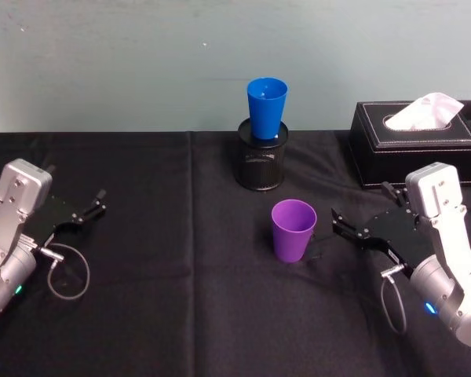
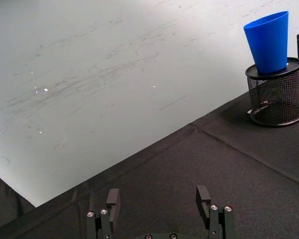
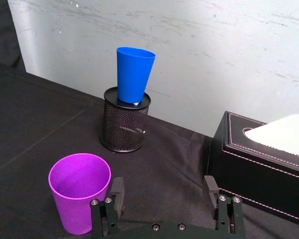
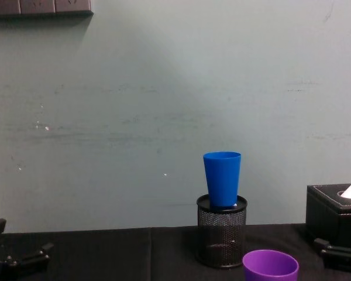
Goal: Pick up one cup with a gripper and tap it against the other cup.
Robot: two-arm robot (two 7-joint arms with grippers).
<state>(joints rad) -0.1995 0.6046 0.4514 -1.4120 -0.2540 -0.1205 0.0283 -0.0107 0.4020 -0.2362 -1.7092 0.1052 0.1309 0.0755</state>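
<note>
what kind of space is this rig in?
Probably an office or lab test bench: a table under black cloth against a scuffed pale wall, with desk items, a mesh pen holder and a tissue box.

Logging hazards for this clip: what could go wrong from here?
The blue cup stands on the upturned mesh holder, so a firm tap could tip it or shift the holder. The open right gripper sits beside the purple cup; a misaligned close might push it over. The tissue box is near the right arm's path.
</note>
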